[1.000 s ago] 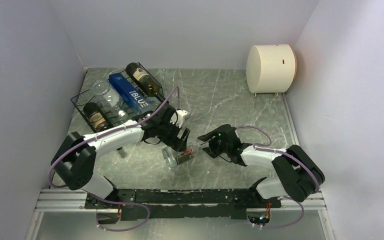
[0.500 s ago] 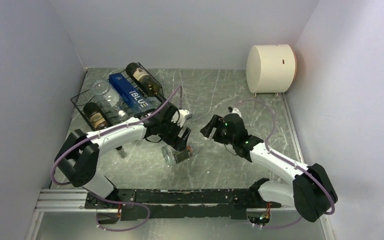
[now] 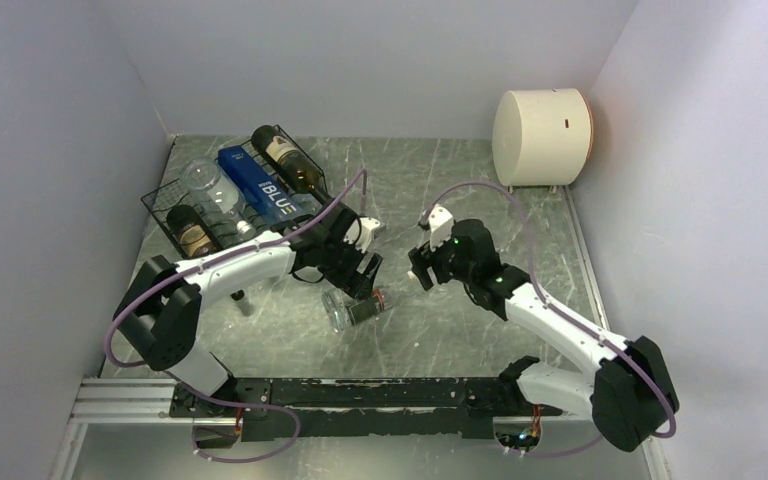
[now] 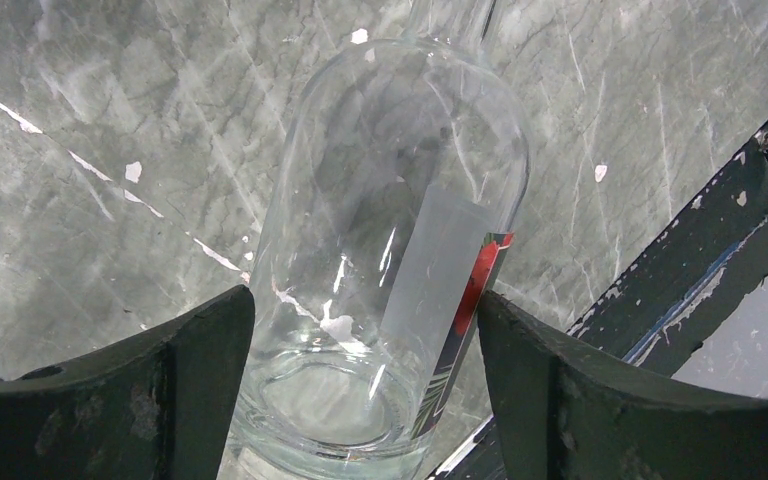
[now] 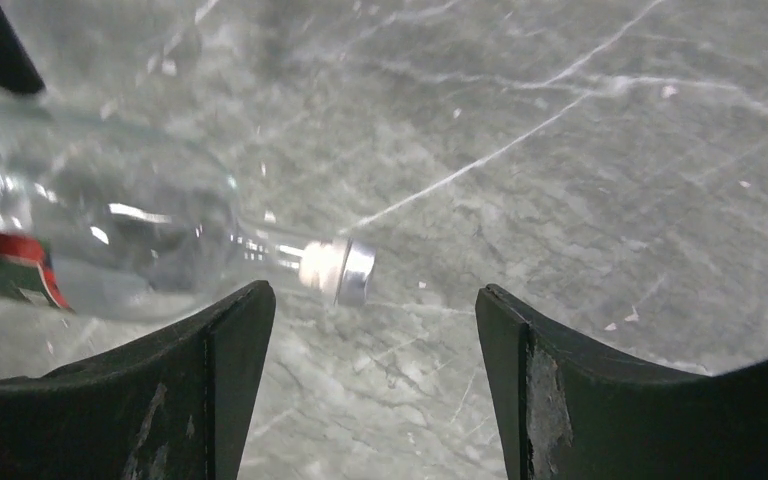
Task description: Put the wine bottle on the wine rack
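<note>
Bottle: a clear glass wine bottle (image 3: 355, 310) with a red-edged label and a silver screw cap lies on its side at mid-table on the grey marbled table (image 3: 480, 190). Its neck points toward the right arm, and it is well apart from the rack. Whether it has left the surface cannot be told.
Left gripper (image 4: 362, 300): its dark fingers straddle the bottle's lower body, against or just beside the glass on both sides. A firm clamp cannot be confirmed.
Right gripper (image 3: 420, 268): spread wide and holding nothing, it hovers near the cap end without touching it.
Rack: the black wire-mesh wine rack (image 3: 165, 200) stands at the far left and carries a blue box (image 3: 260, 185), dark bottles and a clear one. A free cradle cannot be made out.
Doing it well: probably squeeze squarely across the body, since smooth glass may slip. Then lift level, keeping the neck clear of the racked bottles.
</note>
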Robot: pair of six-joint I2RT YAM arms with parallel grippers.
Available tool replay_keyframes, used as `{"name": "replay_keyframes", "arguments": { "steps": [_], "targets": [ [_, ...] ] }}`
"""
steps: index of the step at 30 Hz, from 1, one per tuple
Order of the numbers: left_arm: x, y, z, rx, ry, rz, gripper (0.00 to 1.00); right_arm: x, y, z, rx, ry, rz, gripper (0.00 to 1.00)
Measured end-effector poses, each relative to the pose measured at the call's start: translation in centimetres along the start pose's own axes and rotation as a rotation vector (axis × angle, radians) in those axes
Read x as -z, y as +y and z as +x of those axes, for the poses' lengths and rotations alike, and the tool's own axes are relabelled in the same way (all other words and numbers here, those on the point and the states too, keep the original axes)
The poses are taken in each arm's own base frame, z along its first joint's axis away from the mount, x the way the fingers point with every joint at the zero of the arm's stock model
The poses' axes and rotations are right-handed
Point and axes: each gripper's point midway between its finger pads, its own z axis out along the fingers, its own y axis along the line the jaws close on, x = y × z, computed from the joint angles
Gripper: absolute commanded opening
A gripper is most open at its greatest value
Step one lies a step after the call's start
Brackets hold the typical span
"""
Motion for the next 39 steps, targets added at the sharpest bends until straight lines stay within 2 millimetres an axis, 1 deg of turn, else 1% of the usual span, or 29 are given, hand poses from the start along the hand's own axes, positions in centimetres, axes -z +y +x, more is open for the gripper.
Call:
{"name": "replay_keyframes", "arguments": {
  "steps": [5, 7, 9, 13, 16, 19, 24, 26, 28, 30, 31, 32, 37, 39],
  "targets": [
    [0.0, 0.0, 0.0, -0.005, 0.0, 0.0, 0.85, -1.1, 1.1, 4.0, 0.155, 0.146, -0.151, 0.77],
    [0.0, 0.0, -0.1, -0.008, -0.001, 0.001, 0.85, -1.4, 1.0, 5.1, 0.174, 0.178, -0.205, 0.77],
    [0.0, -0.1, -0.1, -0.009, -0.002, 0.006, 0.85, -1.7, 1.0, 5.8, 0.191, 0.187, -0.262, 0.77],
    [0.0, -0.1, -0.2, -0.013, -0.004, 0.011, 0.86, -2.3, 1.8, 5.9, 0.237, 0.152, -0.386, 0.76],
    [0.0, 0.0, -0.2, -0.01, -0.005, 0.009, 0.86, -3.2, 3.0, 5.7, 0.262, 0.117, -0.485, 0.75],
    [0.1, 0.3, -0.2, -0.003, -0.007, 0.005, 0.86, -3.8, 3.5, 5.5, 0.275, 0.09, -0.535, 0.74],
    [0.2, 0.8, -0.4, 0.011, -0.012, -0.003, 0.85, -5.0, 3.8, 5.1, 0.302, 0.061, -0.587, 0.62],
    [0.2, 1.0, -0.4, 0.017, -0.014, -0.006, 0.85, -5.3, 3.9, 4.9, 0.31, 0.054, -0.604, 0.56],
    [0.3, 1.2, -0.5, 0.026, -0.016, -0.008, 0.84, -5.3, 4.1, 4.9, 0.317, 0.051, -0.618, 0.47],
    [0.3, 1.3, -0.5, 0.034, -0.017, -0.007, 0.84, -5.0, 4.2, 4.9, 0.318, 0.049, -0.631, 0.43],
    [0.4, 1.3, -0.5, 0.038, -0.017, -0.005, 0.83, -4.8, 4.3, 4.9, 0.318, 0.048, -0.636, 0.43],
    [0.4, 1.3, -0.6, 0.043, -0.019, -0.005, 0.83, -4.6, 4.4, 4.7, 0.318, 0.043, -0.64, 0.47],
    [0.4, 1.5, -0.7, 0.056, -0.023, -0.002, 0.81, -3.9, 4.8, 3.9, 0.327, 0.006, -0.634, 0.72],
    [0.5, 1.5, -0.8, 0.058, -0.026, -0.002, 0.81, -4.0, 4.9, 3.5, 0.335, -0.009, -0.625, 0.76]
  ]
}}
